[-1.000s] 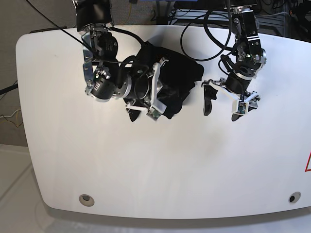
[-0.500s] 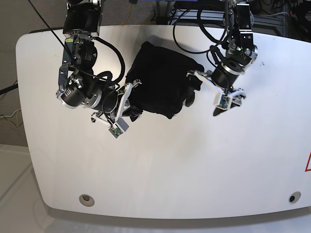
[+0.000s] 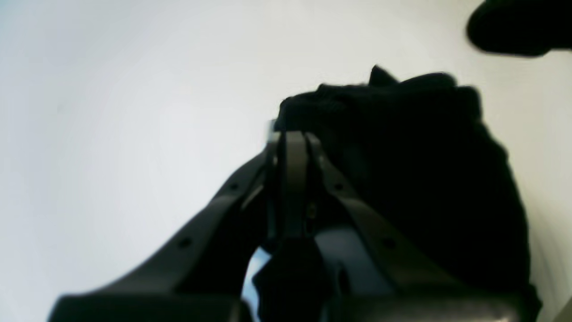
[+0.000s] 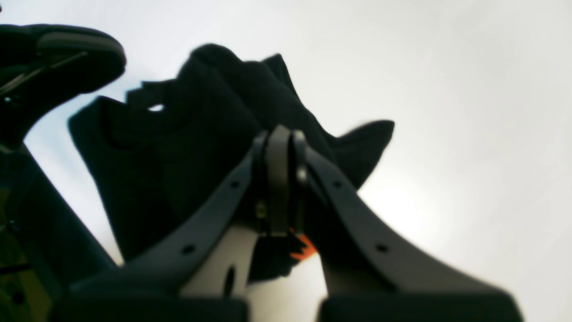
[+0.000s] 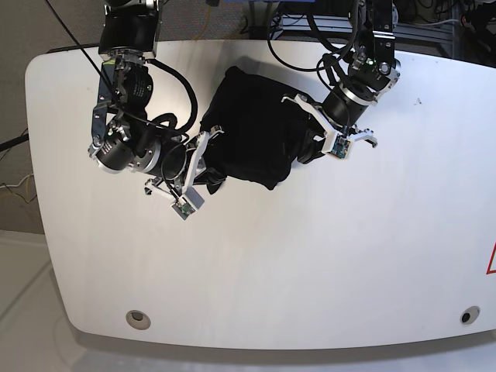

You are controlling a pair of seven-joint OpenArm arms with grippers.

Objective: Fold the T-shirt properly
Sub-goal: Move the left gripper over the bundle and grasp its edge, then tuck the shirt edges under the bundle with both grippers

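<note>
I see the big white table (image 5: 310,263) first, and it holds everything. Near its 12 o'clock edge lies the shirt (image 5: 256,132), a black bunched lump, not flat at all. It has to be spread out before I can fold it, so I think that is why my two arms sit on both sides of it. My right gripper (image 5: 203,159) is at the shirt's 8 o'clock side. In its own camera the two jaws are pressed tight together, with black cloth bunched right by the tips and a bit of orange tag (image 4: 301,248) showing below, so I think it is pinching that edge. My left gripper (image 5: 316,133) is at the shirt's 3 o'clock side. Its jaws are pressed together too, right where the cloth ends, and I judge it has hold of that edge, though the picture is blurry. With one grip on each side, I could pull the shirt apart and lay it smooth. If one grip slips, the cloth will flop back into a heap.
</note>
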